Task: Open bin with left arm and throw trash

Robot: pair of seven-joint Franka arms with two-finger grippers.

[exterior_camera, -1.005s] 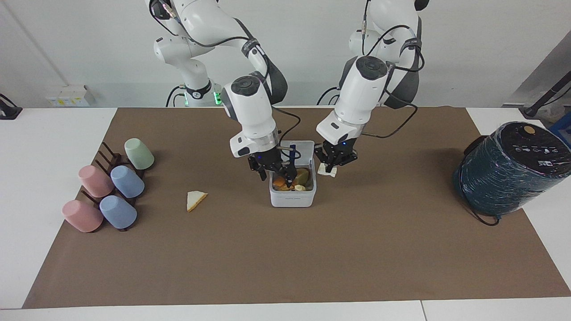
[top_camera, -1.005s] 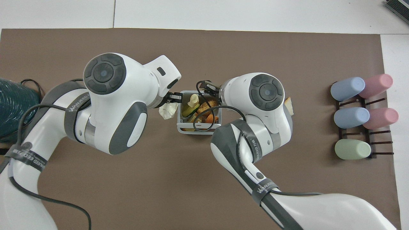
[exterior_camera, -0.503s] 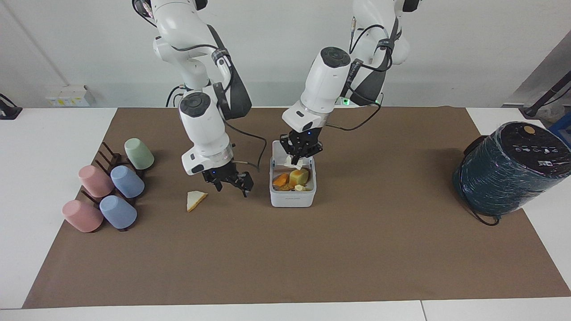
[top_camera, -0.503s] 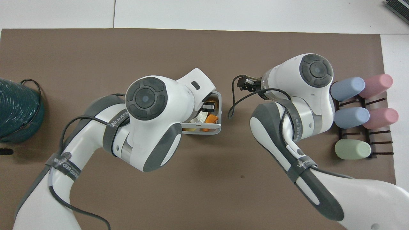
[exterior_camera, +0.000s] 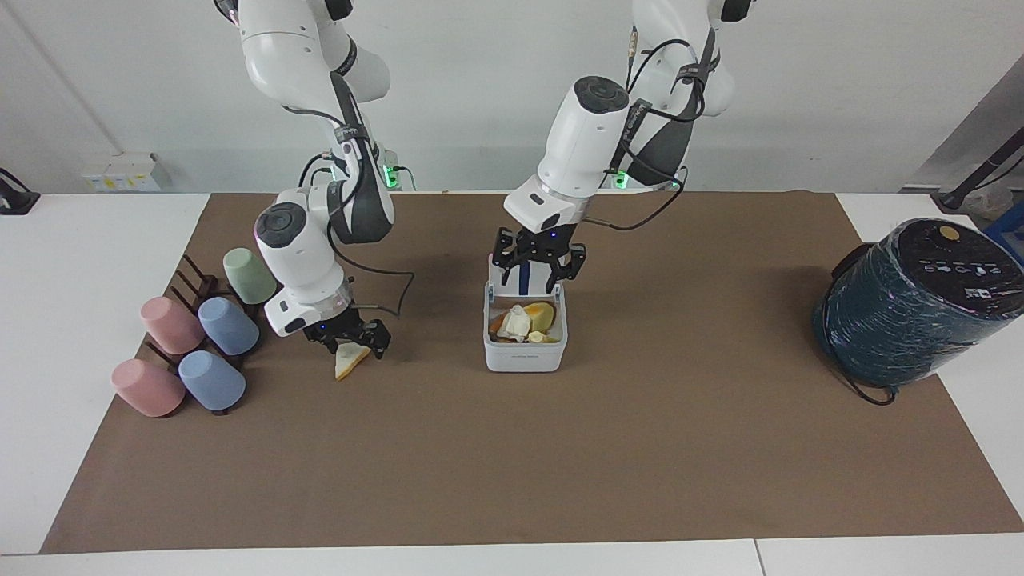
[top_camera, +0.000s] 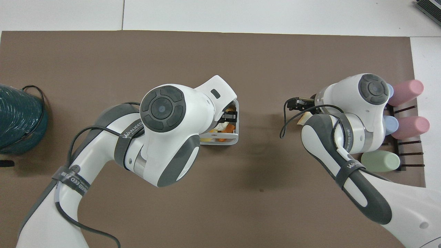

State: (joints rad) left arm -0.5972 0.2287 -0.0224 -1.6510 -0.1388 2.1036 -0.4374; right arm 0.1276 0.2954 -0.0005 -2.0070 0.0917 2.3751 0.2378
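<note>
The left gripper (exterior_camera: 534, 274) hangs up in the air, pointing down, with its 2 fingers spread wide apart. The right gripper (exterior_camera: 350, 338) is bent down low by the table, fingers spread too.

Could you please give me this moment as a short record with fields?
bin: lid up, scraps and a paper wad inside
wedge: on the mat, between bin and cup rack
left gripper: open, empty, over the bin
right gripper: down at the wedge, fingers still above it
left to do: wedge into bin
</note>
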